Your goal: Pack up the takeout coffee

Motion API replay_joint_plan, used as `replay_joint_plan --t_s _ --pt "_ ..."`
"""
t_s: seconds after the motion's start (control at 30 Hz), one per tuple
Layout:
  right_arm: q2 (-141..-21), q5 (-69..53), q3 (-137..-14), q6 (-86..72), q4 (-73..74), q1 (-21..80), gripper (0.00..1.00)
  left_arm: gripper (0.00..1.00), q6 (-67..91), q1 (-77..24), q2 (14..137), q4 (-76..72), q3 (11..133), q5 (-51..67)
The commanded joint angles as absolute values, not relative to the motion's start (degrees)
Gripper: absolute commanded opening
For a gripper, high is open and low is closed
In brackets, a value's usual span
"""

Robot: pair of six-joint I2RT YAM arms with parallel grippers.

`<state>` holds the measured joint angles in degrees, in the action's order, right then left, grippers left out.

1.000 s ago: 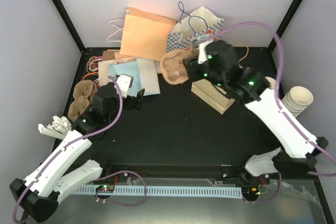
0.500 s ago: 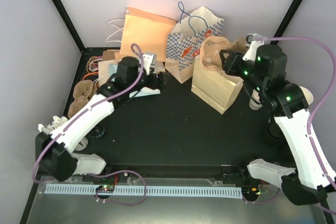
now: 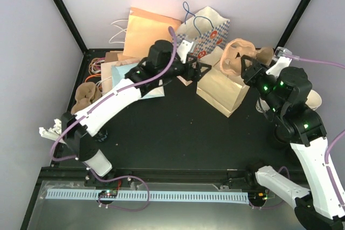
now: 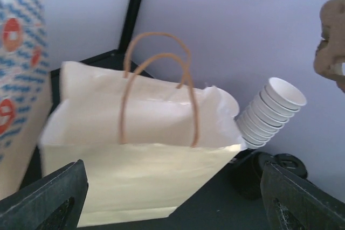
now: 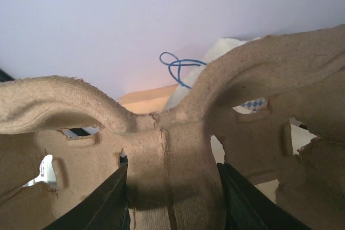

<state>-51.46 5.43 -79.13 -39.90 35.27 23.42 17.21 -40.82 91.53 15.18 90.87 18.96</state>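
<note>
Right gripper (image 3: 245, 64) clamps a pulp cup carrier (image 3: 234, 57); the left gripper (image 3: 198, 71) is spread wide and empty.
Its fingers pinch the carrier's centre rib, holding it in the air above the tan paper bag (image 3: 221, 87). The right arm rises from the near right corner of the desk (image 3: 178, 133), wrist bent toward the far edge. The left arm stretches diagonally from the near left corner to the far middle, fingers aimed at that bag's side, apart from it. The takeout coffee (image 3: 261, 107) stands by the right edge, mostly hidden behind the right arm, near the stacked cups (image 4: 269, 111).
</note>
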Motion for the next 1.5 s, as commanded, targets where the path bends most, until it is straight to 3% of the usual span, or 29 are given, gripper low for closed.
replay_joint_plan --t_s 0.0,0.33,0.73,0.83,0.9,1.0,1.1,1.33,1.47 --pt "-48.4 12.8 -77.4 -42.5 31.9 23.2 0.43 0.90 19.3 -44.4 97.5 14.0 96.9 20.9" --pt "-41.4 20.2 -73.1 -42.3 29.6 23.1 0.43 0.77 22.9 -49.3 111.4 20.9 114.6 7.9" --pt "-41.0 20.1 -73.2 -41.2 30.3 23.1 0.43 0.57 24.7 -49.4 120.3 23.6 125.2 9.4" --pt "-40.9 20.0 -73.0 -41.1 30.5 23.1 0.43 0.48 25.0 -49.4 121.2 23.3 125.7 10.4" --pt "-40.9 19.9 -72.9 -40.7 30.5 23.1 0.43 0.33 24.5 -49.3 121.2 23.2 125.6 10.9" --pt "-41.3 19.3 -73.1 -39.6 30.7 23.1 0.43 0.15 22.5 -49.4 119.6 22.8 124.5 11.8" --pt "-42.4 17.5 -74.6 -37.7 32.6 23.1 0.43 0.03 20.7 -49.3 114.3 19.6 119.4 11.4" --pt "-43.8 13.4 -76.4 -29.4 36.8 23.1 0.43 0.02 17.3 -48.7 98.7 11.9 100.1 12.5" --pt "-44.5 6.1 -77.2 -24.5 37.3 23.1 0.42 0.02 19.4 -46.1 91.3 7.9 89.7 22.0"
